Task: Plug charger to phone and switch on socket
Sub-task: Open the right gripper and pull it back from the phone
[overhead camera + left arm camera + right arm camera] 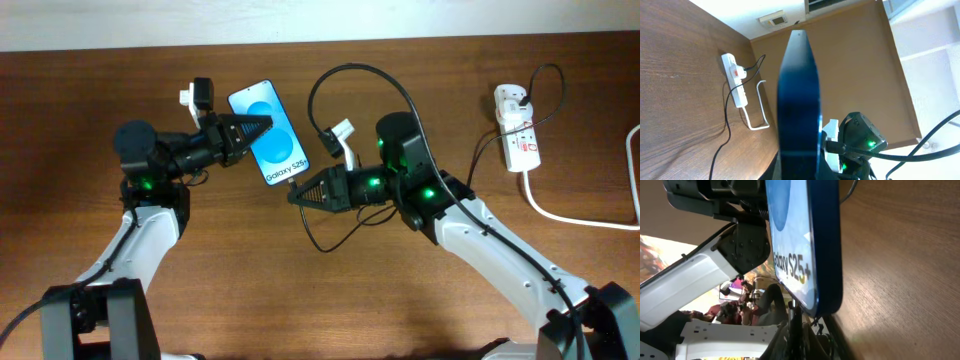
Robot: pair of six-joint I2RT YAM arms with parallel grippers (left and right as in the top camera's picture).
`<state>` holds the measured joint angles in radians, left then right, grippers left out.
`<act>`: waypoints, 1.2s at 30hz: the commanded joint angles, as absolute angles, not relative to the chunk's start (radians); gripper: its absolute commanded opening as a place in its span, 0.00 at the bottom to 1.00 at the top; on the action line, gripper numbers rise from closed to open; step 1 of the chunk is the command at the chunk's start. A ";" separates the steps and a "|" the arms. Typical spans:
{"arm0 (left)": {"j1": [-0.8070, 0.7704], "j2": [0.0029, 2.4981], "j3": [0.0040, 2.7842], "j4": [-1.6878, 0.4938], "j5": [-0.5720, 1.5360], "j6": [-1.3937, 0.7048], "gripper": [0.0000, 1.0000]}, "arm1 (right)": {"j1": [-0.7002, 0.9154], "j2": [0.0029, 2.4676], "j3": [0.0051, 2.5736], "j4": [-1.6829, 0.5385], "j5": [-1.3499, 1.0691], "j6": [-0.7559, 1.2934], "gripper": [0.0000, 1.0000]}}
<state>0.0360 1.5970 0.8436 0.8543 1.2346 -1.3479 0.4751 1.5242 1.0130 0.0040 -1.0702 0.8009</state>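
Phone [805, 240] fills the right wrist view: slim, dark-framed, with a bright blue screen and dark "Galaxy S25+" text. It is raised off the table [300, 300], with the left gripper [260, 128] closed on its long edge. The right gripper [297, 196] pinches the connector end of the charger [350, 67] against the phone's lower short edge; whether it is seated cannot be told. The black cable runs to the socket [520, 135], far right and well apart.

robot lab — wooden table [260, 305], two arms [500, 250]
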 commanded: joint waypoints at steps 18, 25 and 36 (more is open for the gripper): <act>-0.086 1.595 0.846 0.851 1.438 -1.294 0.00 | 0.464 1.534 1.031 0.160 -0.860 0.701 0.04; -0.073 1.595 0.846 0.822 1.538 -1.289 0.00 | 0.464 1.534 1.031 0.010 -0.868 0.632 0.04; 0.110 1.595 0.846 0.826 1.542 -1.232 0.00 | 0.464 1.532 1.031 -0.447 -0.591 0.370 0.04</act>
